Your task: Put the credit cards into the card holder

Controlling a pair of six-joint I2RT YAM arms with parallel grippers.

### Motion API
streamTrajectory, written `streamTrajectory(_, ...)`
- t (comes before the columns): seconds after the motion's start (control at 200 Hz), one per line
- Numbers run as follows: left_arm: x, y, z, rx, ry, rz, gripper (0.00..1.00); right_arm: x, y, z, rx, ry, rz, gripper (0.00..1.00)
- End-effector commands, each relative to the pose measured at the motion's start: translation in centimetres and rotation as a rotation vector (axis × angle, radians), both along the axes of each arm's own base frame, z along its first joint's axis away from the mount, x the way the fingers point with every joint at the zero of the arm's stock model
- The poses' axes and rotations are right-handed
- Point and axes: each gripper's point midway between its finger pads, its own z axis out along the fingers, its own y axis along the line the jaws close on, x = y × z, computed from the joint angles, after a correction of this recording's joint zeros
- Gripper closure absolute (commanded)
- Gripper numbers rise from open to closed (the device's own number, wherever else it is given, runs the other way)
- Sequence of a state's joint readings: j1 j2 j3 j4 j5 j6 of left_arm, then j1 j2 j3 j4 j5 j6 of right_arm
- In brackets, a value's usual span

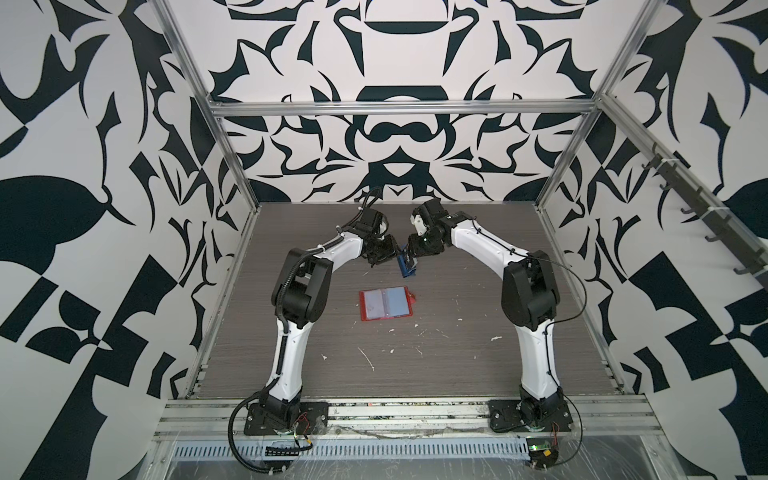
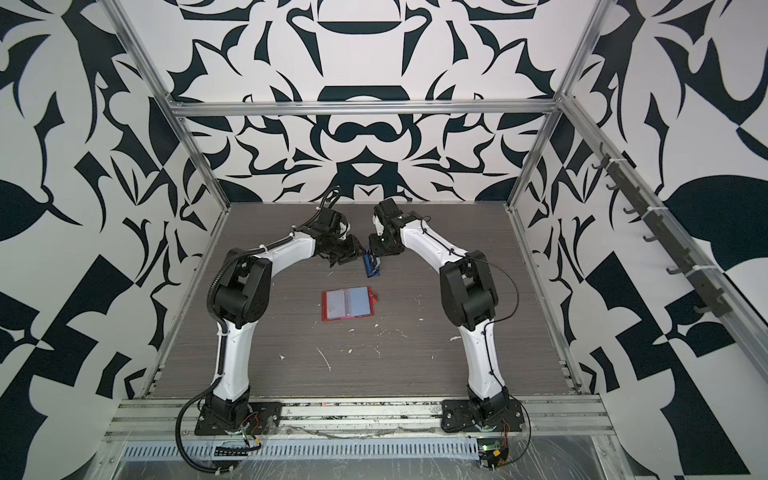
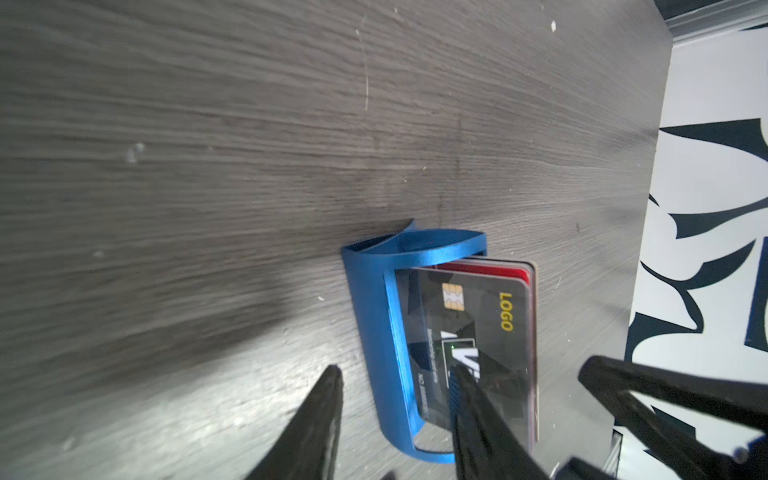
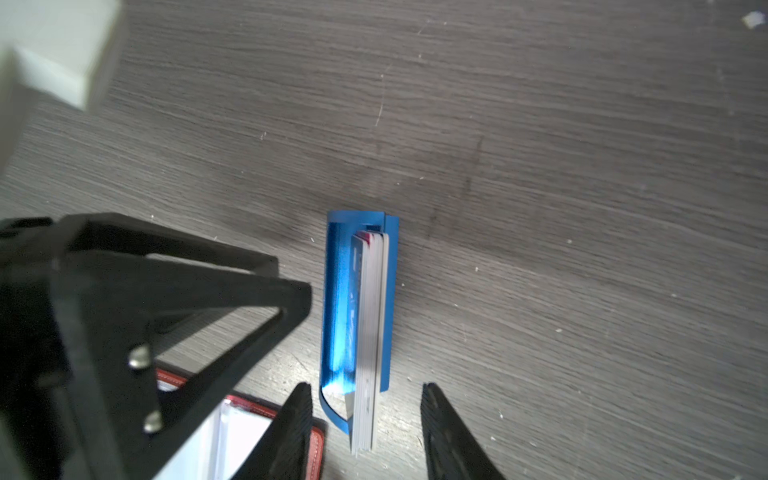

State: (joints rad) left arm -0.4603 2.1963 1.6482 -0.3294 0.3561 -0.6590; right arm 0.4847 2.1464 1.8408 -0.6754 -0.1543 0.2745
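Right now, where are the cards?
The credit cards stand in the blue rack, centre-back in both top views, between left gripper and right gripper, beyond the card holder.

My white-shelled left arm (image 1: pixel 286 349) and white-shelled right arm (image 1: pixel 536 353) rise from the near edge, bend at their black elbows and lean inward. In both top views my wrists nearly meet at the far middle. My black two-fingered left gripper (image 3: pixel 395 372) points downward, jaws apart. My black two-fingered right gripper (image 4: pixel 365 388) does likewise, its fingers parted.
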Motion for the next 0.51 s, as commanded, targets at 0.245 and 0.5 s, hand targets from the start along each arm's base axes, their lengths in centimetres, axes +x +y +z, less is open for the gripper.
streamTrajectory(0.245,-0.8,-1.0,-2.1,-0.029,0.114,-0.029,0.6,1.3,0.8,1.3,0.029,-0.005,0.007,0.53)
streamTrajectory(0.5,-1.1,-1.0,-2.8,-0.026,0.146,-0.037,0.64,1.5,1.0,0.3,0.016,0.019,0.014,0.54)
